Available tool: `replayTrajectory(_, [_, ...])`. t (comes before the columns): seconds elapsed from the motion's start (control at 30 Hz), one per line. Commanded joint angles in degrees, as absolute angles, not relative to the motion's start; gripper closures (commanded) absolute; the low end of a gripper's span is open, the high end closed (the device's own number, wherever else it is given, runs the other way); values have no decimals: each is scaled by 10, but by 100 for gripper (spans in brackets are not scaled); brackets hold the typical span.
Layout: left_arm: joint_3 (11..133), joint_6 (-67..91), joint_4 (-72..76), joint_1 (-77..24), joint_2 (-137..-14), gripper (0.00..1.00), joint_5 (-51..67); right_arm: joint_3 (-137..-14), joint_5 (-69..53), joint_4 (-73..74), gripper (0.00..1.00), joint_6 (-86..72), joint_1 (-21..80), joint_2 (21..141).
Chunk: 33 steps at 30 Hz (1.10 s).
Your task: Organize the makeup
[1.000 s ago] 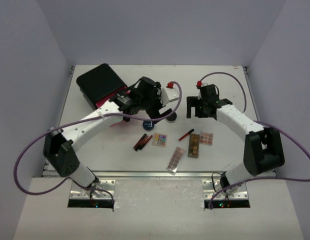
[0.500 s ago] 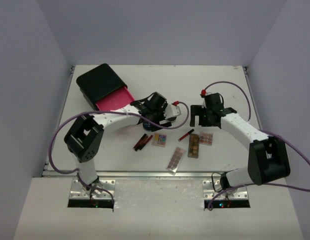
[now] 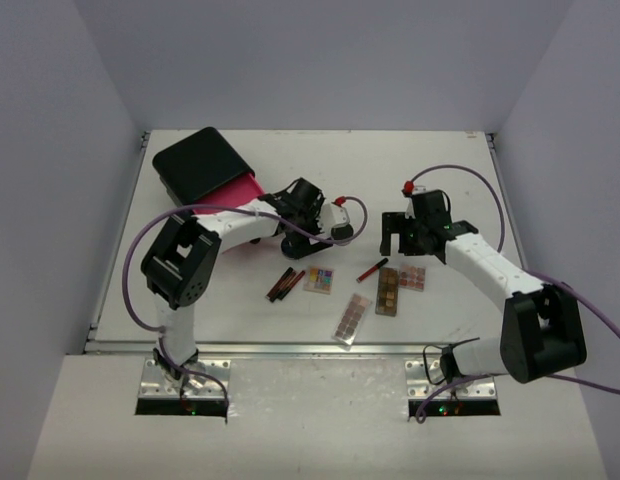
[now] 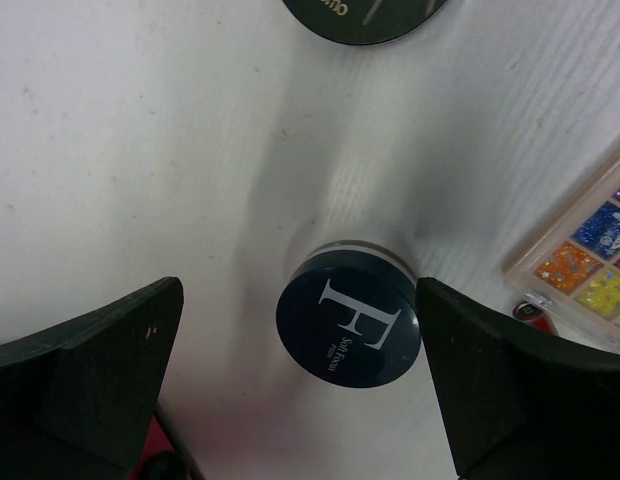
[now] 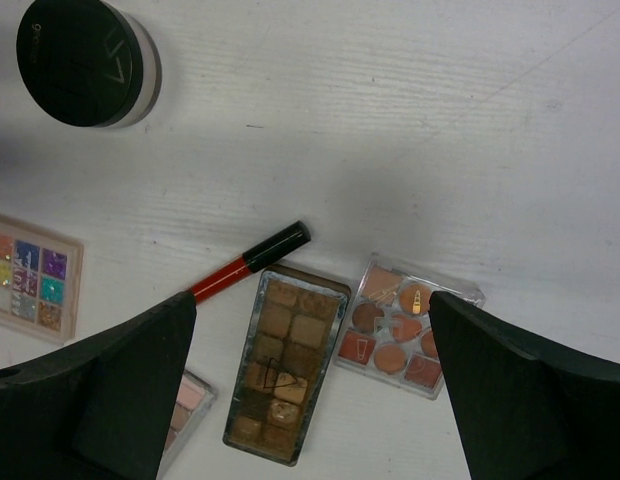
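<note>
Blue compact (image 4: 348, 318), lying flat on the surface (image 4: 140, 150) between the wide-spread left fingers (image 4: 100, 370), looks light, rigid and slick, so a pinch across its round wall seems best.

Left wrist view: I note the black compact (image 4: 362, 14) is cut off by the top edge and the square multicolour palette (image 4: 588, 255) by the right edge. The small print on the blue compact (image 4: 348, 318) is partly legible: "Soft Focus". Right wrist view: one finger (image 5: 100, 390) of the right gripper (image 5: 312, 300) hides most of a pinkish palette (image 5: 193, 398).
</note>
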State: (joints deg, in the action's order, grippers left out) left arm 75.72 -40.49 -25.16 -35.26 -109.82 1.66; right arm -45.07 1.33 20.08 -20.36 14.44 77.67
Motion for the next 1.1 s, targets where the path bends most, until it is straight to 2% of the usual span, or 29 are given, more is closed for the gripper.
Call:
replayTrajectory(0.0, [768, -404, -265, -352, -1084, 0, 58, -447, 5, 180, 1, -200, 144, 763])
replayTrajectory(0.13, [788, -385, -311, -342, -1088, 0, 105, -445, 9, 181, 1, -200, 144, 757])
replayTrajectory(0.6, [821, -363, -312, -335, -1155, 0, 18, -434, 1, 167, 1, -200, 144, 735])
replayTrajectory(0.93, [827, -357, -349, -334, -1156, 9, 32, -438, -14, 159, 1, -200, 144, 730])
replayTrajectory(1.07, [819, -362, -364, -332, -1145, 8, 31, -441, -16, 162, 1, -199, 144, 728])
